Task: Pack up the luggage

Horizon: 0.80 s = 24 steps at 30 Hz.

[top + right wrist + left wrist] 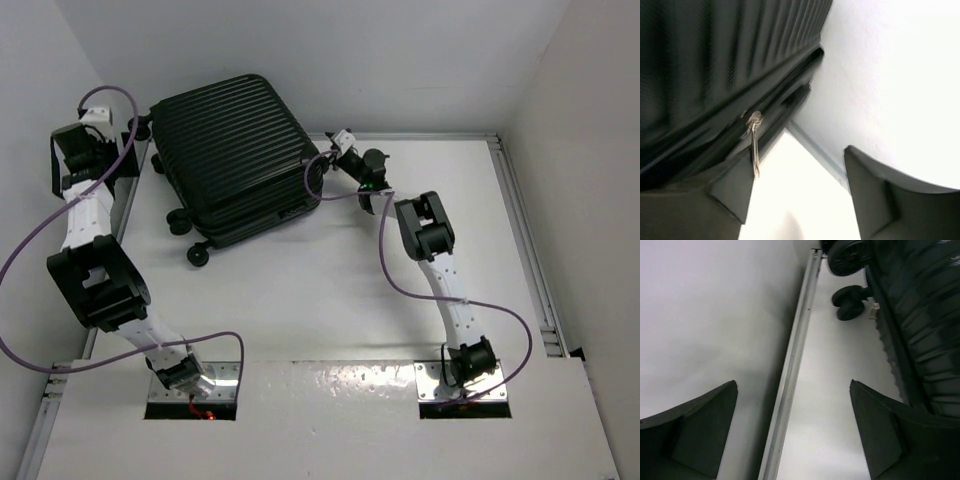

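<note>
- Luggage (235,155) lies closed at the far left corner of the table (330,300), ribbed shell up, turned at a slant to the table edges.
- Its small black wheels (850,302) stand along its left and near-left sides, resting on the table close to the left edge.
- Left gripper (792,390) sits at the far left edge, just beside the luggage's left side; its jaws are wide apart with only bare table and the metal edge rail (795,365) between them.
- Right gripper (799,160) is at the luggage's right side, near the far edge; its jaws are apart and grip nothing.
- In the right wrist view a silver zipper pull (755,145) hangs from the seam of the luggage, just by the left-hand finger (730,195); whether they touch I cannot tell.
- Purple cables (30,250) loop along both arms.
</note>
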### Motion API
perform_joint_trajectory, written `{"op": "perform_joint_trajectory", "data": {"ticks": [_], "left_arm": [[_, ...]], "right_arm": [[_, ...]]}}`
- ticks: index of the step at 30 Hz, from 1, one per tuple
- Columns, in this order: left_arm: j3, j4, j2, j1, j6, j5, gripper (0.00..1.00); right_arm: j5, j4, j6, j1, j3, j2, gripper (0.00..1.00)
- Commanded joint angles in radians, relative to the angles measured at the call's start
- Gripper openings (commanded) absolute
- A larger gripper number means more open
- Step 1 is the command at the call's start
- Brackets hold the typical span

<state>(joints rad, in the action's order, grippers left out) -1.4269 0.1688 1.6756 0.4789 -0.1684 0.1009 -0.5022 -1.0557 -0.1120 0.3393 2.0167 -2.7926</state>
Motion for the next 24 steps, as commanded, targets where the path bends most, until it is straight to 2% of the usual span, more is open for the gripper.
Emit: {"op": "perform_joint_trajectory", "data": {"ticks": [1, 2, 3, 4, 5, 6, 7, 8, 9, 10, 11, 12, 13, 14, 15, 16, 17, 18, 19, 20, 21, 22, 23, 24], "left_arm": [[-0.050, 0.127, 0.033, -0.017, -0.077, 0.057, 0.94], [-0.050, 0.152, 0.033, -0.017, -0.150, 0.100, 0.89], [-0.038, 0.182, 0.033, -0.029, -0.201, 0.182, 0.85], [-0.038, 0.248, 0.020, -0.040, -0.250, 0.203, 0.75], [-0.014, 0.279, 0.001, -0.040, -0.343, 0.230, 0.71], [0.015, 0.316, 0.001, -0.052, -0.399, 0.279, 0.66], [0.016, 0.422, 0.001, -0.071, -0.460, 0.292, 0.57], [0.028, 0.478, 0.001, -0.080, -0.571, 0.292, 0.51], [0.028, 0.539, 0.001, -0.080, -0.629, 0.374, 0.46], [0.028, 0.687, 0.001, -0.068, -0.699, 0.428, 0.38], [0.019, 0.771, 0.001, -0.068, -0.785, 0.483, 0.35], [0.007, 0.850, 0.001, -0.057, -0.959, 0.576, 0.32], [0.006, 1.003, 0.001, -0.066, -1.144, 0.617, 0.27], [-0.003, 1.062, 0.001, -0.080, -1.146, 0.655, 0.25], [-0.003, 1.110, 0.001, -0.101, -1.268, 0.692, 0.23], [0.009, 1.133, 0.001, -0.173, -1.269, 0.759, 0.22], [0.019, 1.134, -0.008, -0.219, -1.269, 0.801, 0.20], [0.031, 1.134, -0.008, -0.270, -1.310, 0.848, 0.20], [0.043, 1.134, -0.008, -0.390, -1.333, 0.940, 0.20], [0.054, 1.023, 0.002, -0.455, -1.301, 0.985, 0.20], [0.068, 0.663, 0.041, -0.608, -0.877, 1.110, 0.22], [0.059, 0.660, 0.041, -0.658, -0.873, 1.128, 0.22], [0.042, 0.461, 0.061, -0.707, -0.802, 1.128, 0.22], [0.031, 0.301, 0.087, -0.752, -0.514, 1.100, 0.35]], "right_arm": [[0.003, -0.135, -0.043, 0.050, -0.262, 0.204, 0.73], [0.016, -0.130, -0.060, 0.038, -0.309, 0.237, 0.76], [0.049, -0.115, -0.131, 0.030, -0.449, 0.348, 0.80], [0.062, -0.089, -0.150, 0.012, -0.493, 0.387, 0.82], [0.097, -0.064, -0.172, -0.006, -0.536, 0.428, 0.84], [0.134, 0.026, -0.228, -0.014, -0.609, 0.552, 0.91], [0.151, 0.061, -0.239, -0.049, -0.642, 0.588, 0.94], [0.196, 0.148, -0.245, -0.062, -0.697, 0.669, 0.94], [0.232, 0.262, -0.252, -0.075, -0.738, 0.715, 0.94], [0.240, 0.320, -0.214, -0.118, -0.756, 0.790, 0.94], [0.231, 0.380, -0.189, -0.135, -0.768, 0.886, 0.94], [0.200, 0.609, -0.167, -0.152, -0.763, 0.927, 0.90], [0.179, 0.696, -0.067, -0.190, -0.733, 1.031, 0.87], [0.172, 0.849, -0.031, -0.201, -0.733, 1.056, 0.84], [0.153, 0.917, 0.003, -0.210, -0.705, 1.085, 0.82], [0.073, 1.036, 0.043, -0.227, -0.704, 1.170, 0.75], [0.062, 1.119, 0.049, -0.229, -0.710, 1.205, 0.71], [0.048, 1.137, 0.063, -0.211, -0.761, 1.237, 0.69], [0.047, 1.170, 0.074, -0.201, -0.776, 1.343, 0.63], [0.053, 1.181, 0.080, -0.188, -0.803, 1.372, 0.60], [0.071, 1.238, 0.095, -0.119, -0.811, 1.453, 0.59], [0.095, 1.255, 0.097, -0.118, -0.811, 1.478, 0.59], [0.106, 1.275, 0.095, -0.105, -0.808, 1.487, 0.59], [0.120, 1.295, 0.092, -0.067, -0.812, 1.499, 0.59]]}}
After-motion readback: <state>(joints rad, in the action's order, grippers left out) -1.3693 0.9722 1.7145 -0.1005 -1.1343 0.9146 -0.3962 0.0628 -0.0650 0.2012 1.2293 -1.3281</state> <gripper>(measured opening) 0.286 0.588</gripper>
